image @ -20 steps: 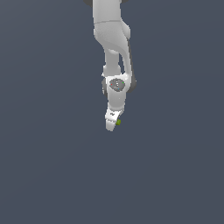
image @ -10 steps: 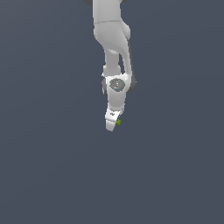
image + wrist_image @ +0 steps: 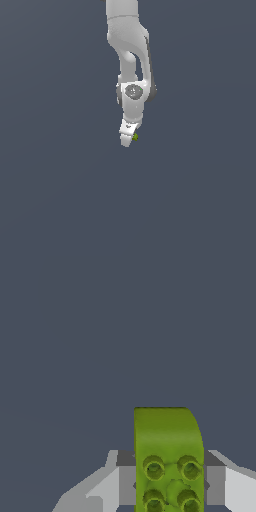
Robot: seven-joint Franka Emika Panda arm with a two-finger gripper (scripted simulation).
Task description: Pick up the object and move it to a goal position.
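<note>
Tool [image 3: 128,140] first, as the exterior view shows it: a white two-fingered part at the end of a white robot arm [image 3: 128,35] that reaches down from the top edge of the picture. It is tilted slightly, and it is set against a plain dark grey-blue ground with nothing else in sight. A tiny yellow-green speck, the object [image 3: 135,136], shows at the tip, on the side toward the exterior view's right. No marker for a goal is visible here.

Wrist view: the object [image 3: 167,456] fills the space between the two pale fingers [image 3: 100,491]. It is a yellow-green studded brick with round studs on its face and one rounded corner. The fingers press it from both sides, so the tool is closed on the brick and holding it.

Judging from this, the pick-up looks done and the carrying step is in hand. The next move calls for a steady grip while the arm travels to the goal, whose place cannot be told from these pictures.
</note>
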